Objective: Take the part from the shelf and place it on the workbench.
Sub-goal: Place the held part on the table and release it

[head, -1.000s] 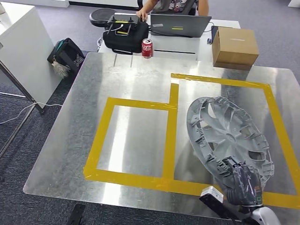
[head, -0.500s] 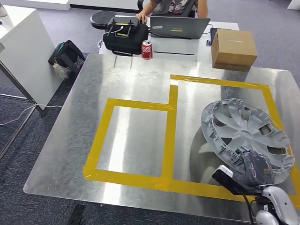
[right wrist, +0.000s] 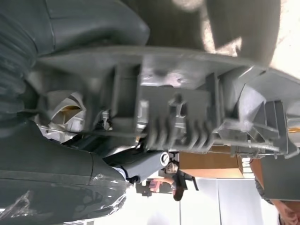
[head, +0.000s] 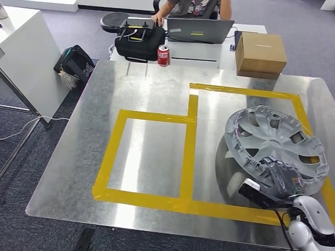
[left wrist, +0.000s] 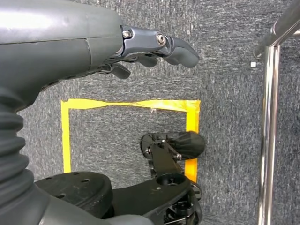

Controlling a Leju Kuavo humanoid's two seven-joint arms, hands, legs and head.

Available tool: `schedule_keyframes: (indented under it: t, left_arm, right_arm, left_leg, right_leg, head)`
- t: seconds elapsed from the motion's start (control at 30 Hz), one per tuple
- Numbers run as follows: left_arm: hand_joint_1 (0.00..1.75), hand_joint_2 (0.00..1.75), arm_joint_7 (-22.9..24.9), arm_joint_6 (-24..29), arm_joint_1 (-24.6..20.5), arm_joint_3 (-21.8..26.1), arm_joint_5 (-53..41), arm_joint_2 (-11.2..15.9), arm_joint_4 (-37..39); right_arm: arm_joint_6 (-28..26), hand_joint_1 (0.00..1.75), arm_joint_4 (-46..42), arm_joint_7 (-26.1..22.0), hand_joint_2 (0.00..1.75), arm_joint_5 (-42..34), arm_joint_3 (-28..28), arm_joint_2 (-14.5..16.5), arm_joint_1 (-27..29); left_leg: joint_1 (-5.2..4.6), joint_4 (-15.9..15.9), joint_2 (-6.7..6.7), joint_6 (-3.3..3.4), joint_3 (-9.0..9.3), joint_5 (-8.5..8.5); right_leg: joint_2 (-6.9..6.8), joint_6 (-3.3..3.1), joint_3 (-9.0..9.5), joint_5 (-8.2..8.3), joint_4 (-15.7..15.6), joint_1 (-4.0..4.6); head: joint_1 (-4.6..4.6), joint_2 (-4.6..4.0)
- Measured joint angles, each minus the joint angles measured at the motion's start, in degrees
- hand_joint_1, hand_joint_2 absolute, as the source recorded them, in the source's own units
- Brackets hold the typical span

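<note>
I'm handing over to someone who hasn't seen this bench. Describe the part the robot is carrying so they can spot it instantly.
Start at the metal workbench marked with yellow tape and look to its near right corner. There the right hand holds a grey plastic wheel cover by its near rim, tilted over the larger taped box. It is the only round, spoked, silver-grey thing on the bench.

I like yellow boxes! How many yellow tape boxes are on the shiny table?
2. A smaller yellow tape box lies on the left of the table. A bigger tape box is on the right, with the wheel cover over it.
</note>
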Motion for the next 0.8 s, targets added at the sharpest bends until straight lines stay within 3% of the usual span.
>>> schedule_keyframes:
  t: [0.13,0.2,0.27,0.33,0.37,0.4,0.43,0.5,0.57,0.63,0.8]
  left_arm:
    - [0.0,0.0,0.3,0.5,-0.1,0.1,0.4,0.0,0.0]
    - [0.0,0.0,0.3,0.6,-0.2,0.1,0.6,0.0,0.0]
    - [0.0,0.0,0.3,0.6,-0.2,0.1,0.8,-0.1,0.0]
    - [0.0,0.0,0.3,0.6,-0.2,0.1,0.8,-0.1,0.0]
    - [0.0,0.0,0.3,0.7,-0.1,0.1,0.8,-0.1,0.0]
    - [0.0,0.0,0.3,0.7,-0.1,0.2,0.7,-0.1,0.0]
    - [0.0,0.0,0.3,0.7,-0.1,0.2,0.7,-0.1,0.0]
    - [0.0,0.0,0.3,0.8,-0.1,0.2,0.7,0.1,0.0]
    - [0.0,0.0,0.3,1.0,-0.1,0.2,0.8,0.3,-0.1]
    - [0.0,0.0,0.3,1.1,-0.1,0.2,0.9,0.4,-0.1]
    - [0.0,0.0,0.3,1.1,-0.1,0.2,0.9,0.4,-0.1]
  right_arm:
    - [-0.1,0.0,0.4,0.0,1.75,0.1,0.7,0.0,0.0]
    - [-0.2,0.0,0.5,0.0,1.75,0.3,1.0,0.0,-0.1]
    - [-0.2,0.0,0.6,0.1,1.75,0.5,1.3,-0.1,-0.2]
    - [-0.2,0.0,0.9,0.2,1.75,0.6,1.6,-0.1,-0.2]
    - [-0.2,0.0,1.1,0.3,1.75,0.7,1.8,-0.1,-0.1]
    - [-0.2,0.0,1.2,0.3,1.75,0.7,1.9,-0.1,0.0]
    - [-0.2,0.0,1.2,0.3,1.75,0.7,2.0,-0.1,0.0]
    - [-0.2,0.0,1.4,0.3,0.87,0.7,2.2,0.0,0.0]
    - [-0.5,0.0,1.6,0.5,0.0,0.9,2.3,0.0,-0.1]
    - [-0.6,0.0,1.8,0.6,0.0,1.0,2.3,0.1,-0.1]
    - [-0.6,0.0,1.8,0.6,0.0,1.1,2.3,0.1,-0.1]
  left_leg:
    - [-0.14,-0.3,0.1,0.78,0.16,-0.03]
    - [0.25,-1.6,0.36,1.13,0.9,0.42]
    - [0.55,-2.4,0.72,1.26,1.54,0.62]
    - [0.71,-2.4,1.05,1.11,1.68,0.42]
    - [0.86,-2.4,1.17,0.9,1.78,0.26]
    - [1.11,-2.3,1.24,0.55,1.92,0.09]
    - [1.47,-2.2,1.27,0.08,2.13,-0.14]
    - [1.99,-1.4,1.29,-1.15,2.35,-0.71]
    - [1.9,-0.5,1.2,-2.2,2.04,-0.92]
    - [1.69,-0.2,1.13,-2.57,1.74,-0.8]
    - [1.68,-0.2,1.13,-2.59,1.73,-0.79]
  right_leg:
    - [0.2,0.6,0.0,0.14,-0.6,-0.25]
    - [-0.7,0.91,-0.74,-0.64,0.6,-0.18]
    - [-2.39,1.34,-3.54,-3.29,6.0,-0.36]
    - [-3.31,2.02,-7.64,-5.98,13.4,-0.91]
    - [-3.49,2.42,-8.86,-6.04,15.2,-1.27]
    - [-3.6,2.87,-8.96,-4.93,14.7,-1.64]
    - [-3.73,3.39,-7.85,-2.82,12.0,-2.07]
    - [-3.91,4.67,-4.39,0.96,4.4,-2.82]
    - [-3.59,4.52,-2.82,1.98,1.3,-3.08]
    - [-3.24,3.62,-2.93,1.85,1.6,-3.05]
    - [-3.25,3.58,-2.96,1.84,1.7,-3.05]
  head:
    - [-0.04,0.0]
    - [0.11,0.0]
    - [0.4,0.0]
    - [0.49,0.0]
    - [0.49,0.0]
    - [0.49,0.0]
    - [0.49,0.0]
    - [0.72,0.0]
    - [1.02,0.0]
    - [1.06,0.0]
    - [1.02,0.0]
